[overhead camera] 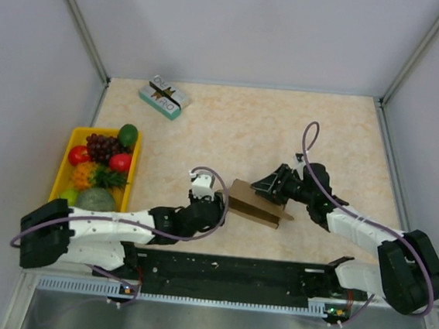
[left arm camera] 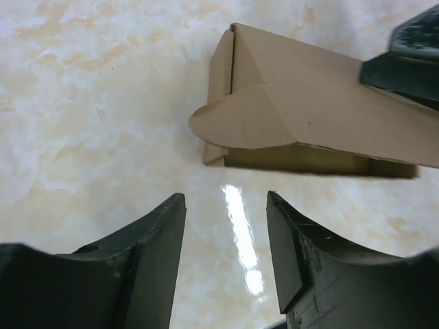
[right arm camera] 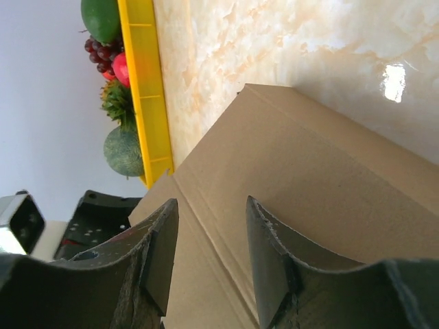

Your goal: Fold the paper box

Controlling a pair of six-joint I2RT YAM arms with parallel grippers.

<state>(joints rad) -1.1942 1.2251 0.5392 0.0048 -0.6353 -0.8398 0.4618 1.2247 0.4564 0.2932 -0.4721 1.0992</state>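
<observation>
The paper box [overhead camera: 256, 204] is plain brown cardboard, partly folded into a low shell, lying mid-table between the arms. In the left wrist view the box [left arm camera: 309, 116] shows a rounded end flap sticking out and an open gap beneath. My left gripper [left arm camera: 226, 205] is open and empty, just short of that end, over bare table; in the top view it [overhead camera: 217, 205] sits at the box's left end. My right gripper [right arm camera: 211, 205] is open, its fingers pressed against the box's top panel [right arm camera: 309, 164]; in the top view it [overhead camera: 273, 187] rests on the box's far right side.
A yellow tray [overhead camera: 65, 167] of toy fruit stands at the left; it also shows in the right wrist view [right arm camera: 140, 82]. A small teal-and-white printed box [overhead camera: 164, 97] lies at the back left. Grey walls enclose the marble-patterned table.
</observation>
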